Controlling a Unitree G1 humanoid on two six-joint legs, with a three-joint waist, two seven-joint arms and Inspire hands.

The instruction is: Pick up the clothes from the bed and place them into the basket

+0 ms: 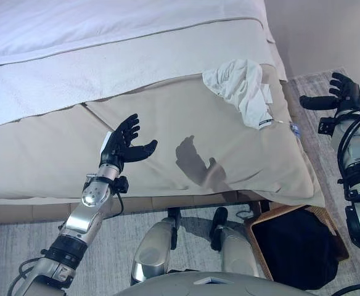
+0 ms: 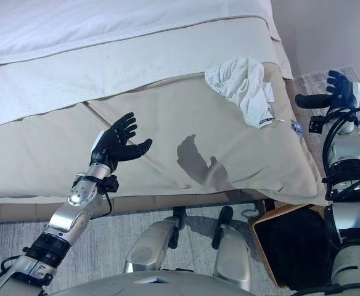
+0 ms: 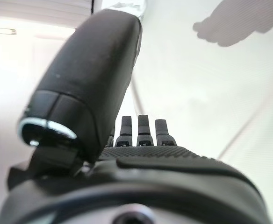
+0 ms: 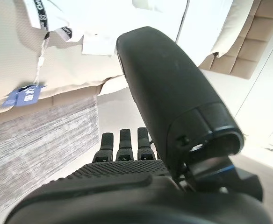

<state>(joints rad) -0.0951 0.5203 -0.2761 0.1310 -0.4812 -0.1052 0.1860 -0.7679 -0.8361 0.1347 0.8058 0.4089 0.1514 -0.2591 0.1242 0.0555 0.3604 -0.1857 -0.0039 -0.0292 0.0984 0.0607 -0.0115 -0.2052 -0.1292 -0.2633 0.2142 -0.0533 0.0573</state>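
Observation:
A crumpled white garment lies on the beige bedspread near the bed's right corner, with a tag hanging at its lower end. A wicker basket with dark contents stands on the floor below that corner. My left hand is open and empty above the bedspread, well to the left of the garment. My right hand is open and empty over the floor, to the right of the bed corner and the garment.
A white sheet and duvet cover the far part of the bed. A grey rug lies on the floor to the right of the bed. A pale wall rises behind it.

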